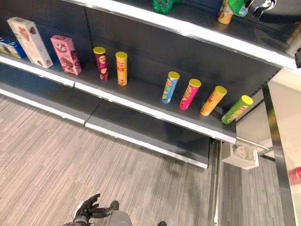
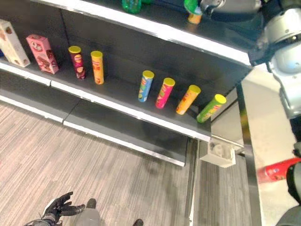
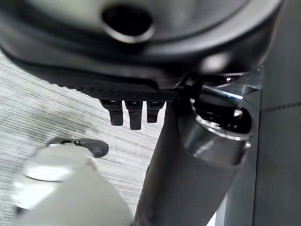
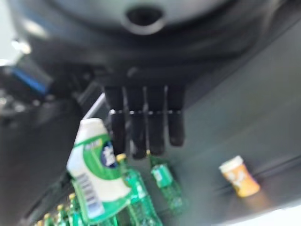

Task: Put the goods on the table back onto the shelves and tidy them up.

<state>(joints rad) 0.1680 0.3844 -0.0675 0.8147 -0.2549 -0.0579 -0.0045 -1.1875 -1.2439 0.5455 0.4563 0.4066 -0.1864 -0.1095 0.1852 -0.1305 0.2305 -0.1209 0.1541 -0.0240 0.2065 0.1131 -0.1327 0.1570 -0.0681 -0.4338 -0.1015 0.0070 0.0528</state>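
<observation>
Left eye view: white-green bottle [image 1: 237, 7] at upper right, over the top shelf [image 1: 197, 30], beside an orange jar [image 1: 225, 14]. Left hand [image 1: 87, 209] low at bottom, fingers spread, far off.
Right eye view: red can [image 2: 277, 170] on table [image 2: 263, 132], lower right.
Right wrist view: right hand [image 4: 143, 127], fingers curled closed and together; bottle tilted just beside them, long axis roughly along the fingers. Thumb grip: cannot tell.

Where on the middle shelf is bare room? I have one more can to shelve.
Bare patch between the orange can and the blue can. Smaller gap between the pink box and the dark red can. Crowded at the right end: the blue, pink, orange-yellow and green cans stand close.
</observation>
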